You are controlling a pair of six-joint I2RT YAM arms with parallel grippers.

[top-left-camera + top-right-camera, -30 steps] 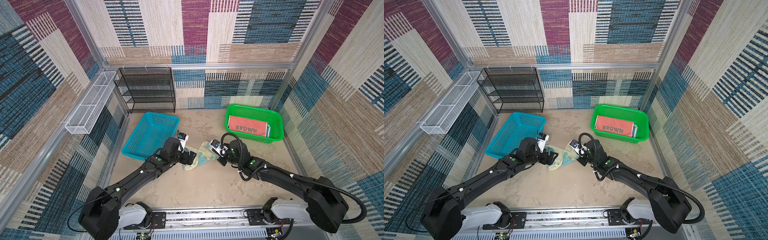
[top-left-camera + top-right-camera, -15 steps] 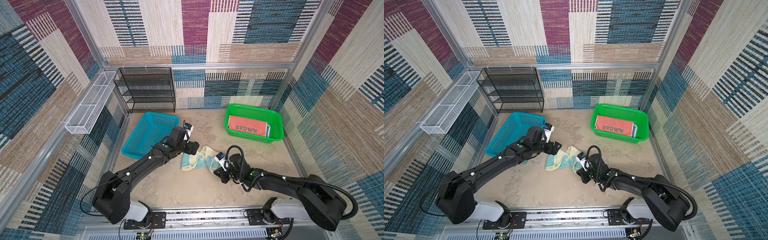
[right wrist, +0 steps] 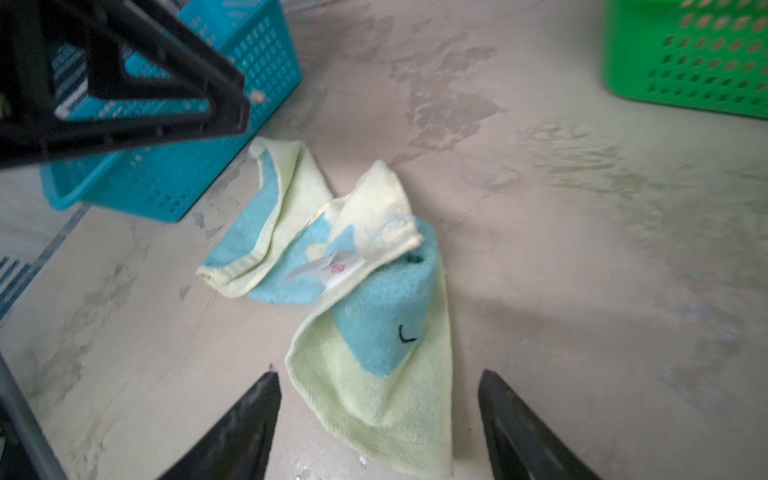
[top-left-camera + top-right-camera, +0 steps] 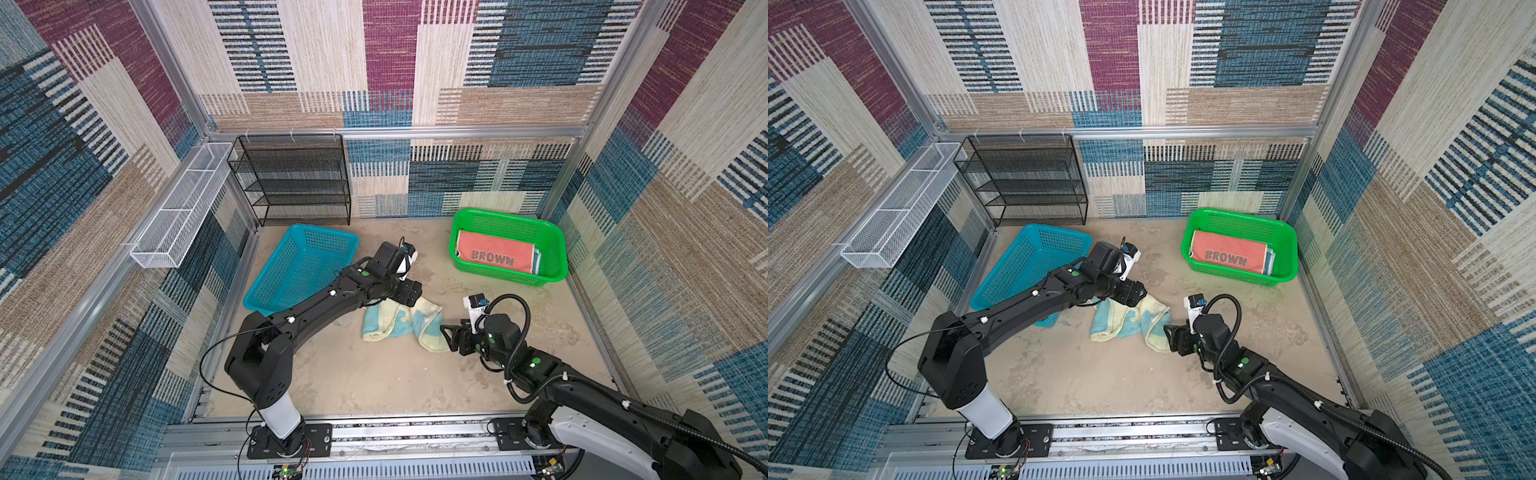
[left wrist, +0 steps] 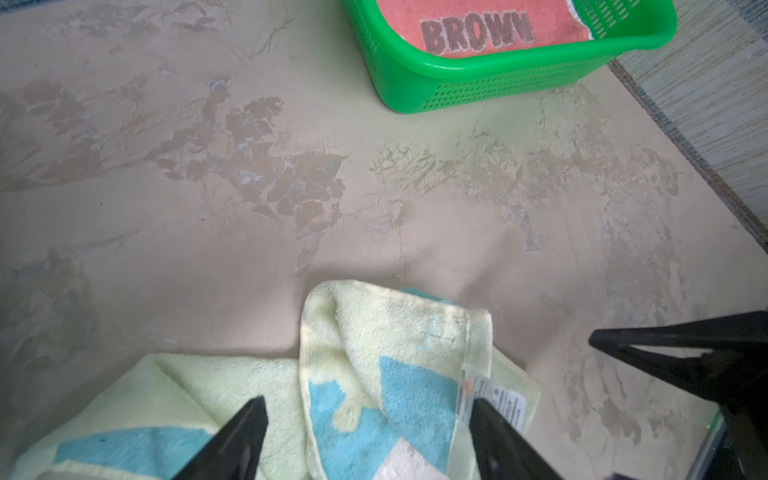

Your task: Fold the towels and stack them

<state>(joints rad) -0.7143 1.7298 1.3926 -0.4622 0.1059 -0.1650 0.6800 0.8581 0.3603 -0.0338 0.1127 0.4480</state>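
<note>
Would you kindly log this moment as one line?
left end effector open | right end effector open | yellow-blue towel crumpled on table, unheld | coral towel in green basket

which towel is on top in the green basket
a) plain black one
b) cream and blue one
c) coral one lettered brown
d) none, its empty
C: the coral towel lettered BROWN lies on top inside the green basket, while the cream-and-blue towel lies crumpled on the table.

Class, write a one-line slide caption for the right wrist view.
Open right gripper frames a corner of the crumpled yellow-and-blue towel; blue basket and green basket beyond.
</note>
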